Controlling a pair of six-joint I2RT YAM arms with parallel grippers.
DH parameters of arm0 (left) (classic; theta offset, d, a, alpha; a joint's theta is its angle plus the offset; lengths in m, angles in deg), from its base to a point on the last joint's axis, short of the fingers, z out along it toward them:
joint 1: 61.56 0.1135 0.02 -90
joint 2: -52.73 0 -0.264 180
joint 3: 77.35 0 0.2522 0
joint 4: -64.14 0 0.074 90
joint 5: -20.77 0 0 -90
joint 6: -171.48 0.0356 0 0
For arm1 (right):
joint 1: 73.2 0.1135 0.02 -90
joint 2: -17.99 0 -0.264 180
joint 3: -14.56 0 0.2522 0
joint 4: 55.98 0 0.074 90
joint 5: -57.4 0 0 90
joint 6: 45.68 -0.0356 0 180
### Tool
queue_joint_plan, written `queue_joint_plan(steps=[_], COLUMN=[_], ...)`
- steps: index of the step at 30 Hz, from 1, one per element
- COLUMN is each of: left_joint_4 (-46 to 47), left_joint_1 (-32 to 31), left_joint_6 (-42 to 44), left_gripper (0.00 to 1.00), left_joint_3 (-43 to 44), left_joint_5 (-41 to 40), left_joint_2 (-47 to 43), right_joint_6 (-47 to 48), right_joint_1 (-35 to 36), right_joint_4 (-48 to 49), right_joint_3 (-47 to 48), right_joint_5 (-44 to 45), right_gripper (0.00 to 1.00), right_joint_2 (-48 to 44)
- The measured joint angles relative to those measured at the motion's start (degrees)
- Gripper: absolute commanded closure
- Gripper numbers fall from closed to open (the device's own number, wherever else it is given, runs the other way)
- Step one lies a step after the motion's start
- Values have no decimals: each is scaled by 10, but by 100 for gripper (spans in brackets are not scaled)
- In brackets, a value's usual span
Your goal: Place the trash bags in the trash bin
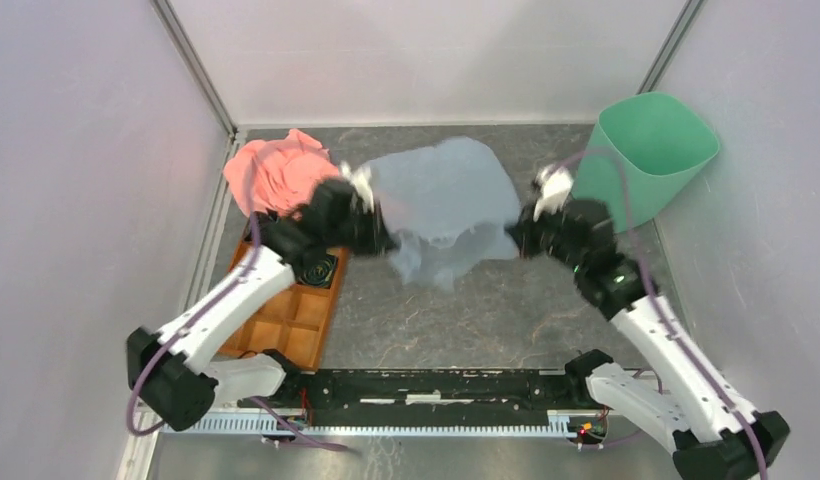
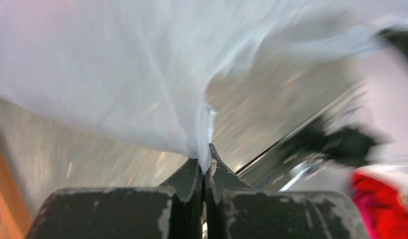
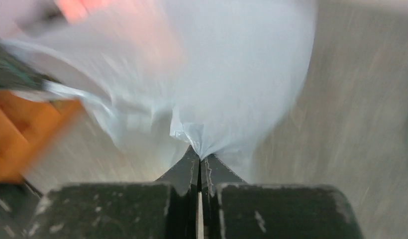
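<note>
- Mounting rail [image 1: 426, 385]: I see it along the near edge of the table [image 1: 486, 320], well nearer than the trash bin [image 1: 651, 150] and to its left. An arm base sits at each end.
- Compartment tray [image 1: 286, 320]: orange, lying flat, far to the left of the bin and nearer than it. The left arm crosses above its far end.
- Right gripper [image 1: 521, 232]: just left of the bin and slightly nearer. Its fingers are pressed together on a gathered pinch of the right edge of the trash bag [image 1: 446, 195]. In the blurred right wrist view I see the film taper to a point between the fingertips.
- Left gripper [image 1: 378, 225]: well to the left of the bin, about as near as the right gripper. Its fingers are likewise closed tight on the bag's left edge, as the blurred left wrist view shows.
- Trash bag: pale blue and translucent, spread between the two grippers, wholly left of the bin and outside it. Its near edge hangs in folds; I cannot tell whether it touches the table.
- Cloth [image 1: 276, 170]: salmon-pink, bunched far to the left of the bin, about level with it, just beyond the tray.
- Trash bin: mint green, mouth open, in the far right corner against the wall.
</note>
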Motion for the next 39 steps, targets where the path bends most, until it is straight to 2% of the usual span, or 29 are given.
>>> queue_joint_plan(steps=[2,5,7,8,10,12,14,16,19,21,23,25,26,27,29,32,33,35,39], left_joint_4=[11,49,109,134,187,245,259,253,232,195,104,46,33,28,43,108,132,168,211], left_joint_1=[0,2,2,2,2,-1,-2,-2,0,1,0,-1,-1,-1,-1,0,0,0,-1], left_joint_6=[11,30,37,40,46,48,48,46,33,8,-12,-17,-16,-13,-3,13,16,17,9], left_gripper=[98,98,98,98,98,98,98,98,98,98,98,98,98,98,98,98,98,98,98], left_joint_3=[165,430,548,566,544,446,335,215,20,-135,-225,-211,-164,-91,78,255,287,285,155], left_joint_5=[4,20,41,49,61,53,19,-41,-76,-75,-72,-72,-72,-71,-61,-45,-42,-42,-47], left_joint_2=[-1,10,-4,-21,-82,-168,-223,-225,-149,-91,-109,-155,-168,-166,-139,-122,-133,-171,-257], right_joint_6=[10,14,11,6,-4,-6,-6,-9,-39,-70,-85,-79,-69,-61,-38,-20,-17,-16,-21], right_joint_1=[0,0,0,0,0,3,6,5,3,2,2,2,2,2,2,2,2,3,3], right_joint_4=[3,52,120,149,244,304,328,313,299,226,131,87,66,57,63,125,144,169,182], right_joint_3=[191,426,510,513,442,341,223,102,-91,-220,-257,-196,-122,-57,132,294,309,287,155], right_joint_5=[-7,-26,-54,-66,-98,-123,-113,-74,-68,-69,-59,-48,-44,-43,-45,-58,-62,-62,-63], right_gripper=[100,100,99,99,99,99,100,99,100,100,100,100,100,100,100,100,100,100,100], right_joint_2=[37,74,59,42,-37,-111,-155,-143,-95,-95,-130,-136,-118,-99,-43,-26,-37,-80,-115])
